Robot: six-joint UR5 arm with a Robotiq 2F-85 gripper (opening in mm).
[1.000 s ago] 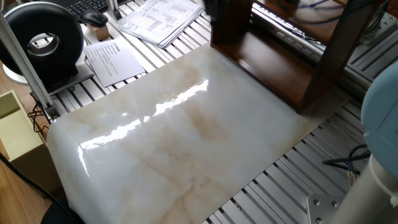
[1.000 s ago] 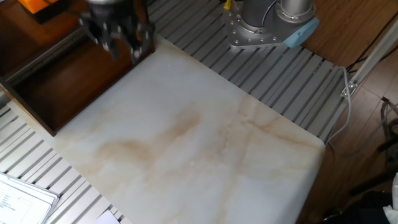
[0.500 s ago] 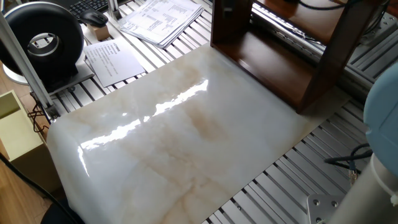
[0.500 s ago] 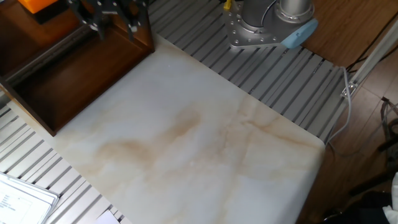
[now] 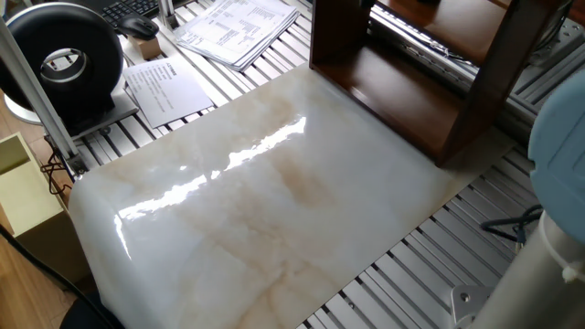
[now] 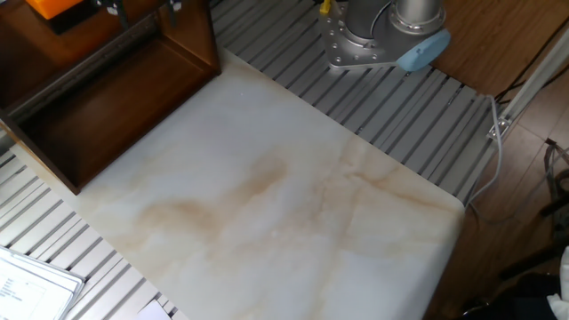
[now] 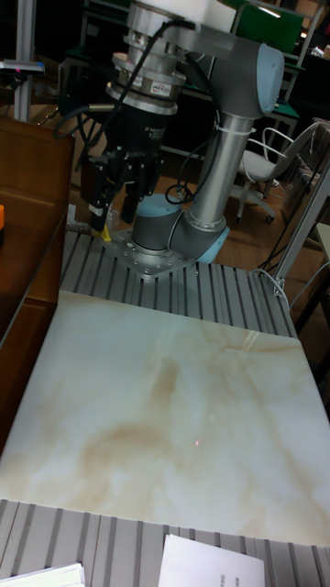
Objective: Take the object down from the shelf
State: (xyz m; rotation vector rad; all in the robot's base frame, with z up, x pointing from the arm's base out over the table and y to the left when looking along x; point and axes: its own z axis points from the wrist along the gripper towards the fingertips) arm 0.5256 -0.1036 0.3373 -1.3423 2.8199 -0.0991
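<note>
The shelf (image 5: 430, 82) is dark brown wood and stands at the back of the marble slab; it also shows as the shelf (image 6: 98, 98) and the shelf (image 7: 27, 220). The object (image 6: 55, 7) is an orange block on an upper board, cut off by the frame's top edge. A sliver of the object (image 7: 2, 226) shows at the far left of the tall view. My gripper (image 7: 113, 218) hangs open beside the shelf at about the upper board's height, to the right of the object and apart from it. Nothing is between its fingers (image 7: 95, 213).
A white marble slab (image 5: 265, 201) covers the table's middle. Papers (image 5: 233, 27), a keyboard and mouse (image 5: 139, 26), a black round device (image 5: 69, 59) and a beige box (image 5: 23, 196) lie around it. The arm's base (image 6: 373, 40) is bolted to the slatted table.
The gripper has risen a little in front of the shelf. It has almost left the top of the other fixed view.
</note>
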